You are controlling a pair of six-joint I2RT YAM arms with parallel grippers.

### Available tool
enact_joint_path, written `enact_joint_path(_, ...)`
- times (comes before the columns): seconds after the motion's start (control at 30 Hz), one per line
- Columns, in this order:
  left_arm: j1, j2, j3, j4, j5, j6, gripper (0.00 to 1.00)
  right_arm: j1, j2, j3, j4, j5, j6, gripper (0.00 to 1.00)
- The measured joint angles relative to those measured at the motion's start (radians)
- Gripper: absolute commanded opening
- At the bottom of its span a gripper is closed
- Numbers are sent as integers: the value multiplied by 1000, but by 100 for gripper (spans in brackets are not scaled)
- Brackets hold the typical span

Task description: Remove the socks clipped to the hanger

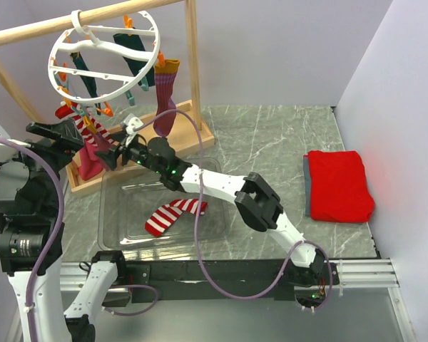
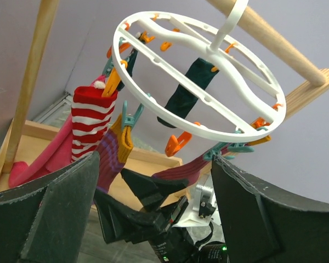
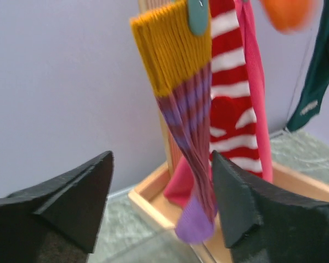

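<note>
The white ring hanger [image 1: 103, 60] hangs from the wooden rail and also shows in the left wrist view [image 2: 208, 118]. Clipped to it are a red-and-white striped sock [image 2: 90, 123], a purple-maroon sock with an orange cuff [image 3: 186, 120], a magenta pink sock [image 3: 255, 93], dark teal socks [image 1: 137, 60] and a second purple-maroon sock [image 1: 164, 100]. My right gripper [image 3: 162, 203] is open, and the purple-maroon sock's lower end hangs between its fingers, nearer the right one. My left gripper [image 2: 156, 164] is open and empty below the ring, pointing about level.
Another striped sock [image 1: 172, 214] lies in a clear plastic tray [image 1: 114, 214] in front of the wooden frame's base [image 1: 192, 142]. A folded red cloth [image 1: 339, 185] lies at the right. Walls close off the back and right.
</note>
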Motion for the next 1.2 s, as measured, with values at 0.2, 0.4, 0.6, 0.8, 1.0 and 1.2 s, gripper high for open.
enact_joint_path(0.2,0,16,-23,0,4,1,86,13,63,116,-4,45,-14,70)
enact_joint_path(0.4,0,24,-38,0,-2,3,84,13,121,247,-49,79,-47,50)
enact_joint_path(0.6,0,30,-39,-2,-29,1,80,14,131,287,-56,94,-66,12)
enact_joint_path(0.8,0,100,-18,-22,-53,-1,79,21,122,273,-88,92,-67,0)
enact_joint_path(1.0,0,164,-16,-39,-52,-3,63,25,-17,70,-109,88,-68,0)
enact_joint_path(1.2,5,245,19,-62,-19,2,72,26,-120,-3,-119,68,-64,0)
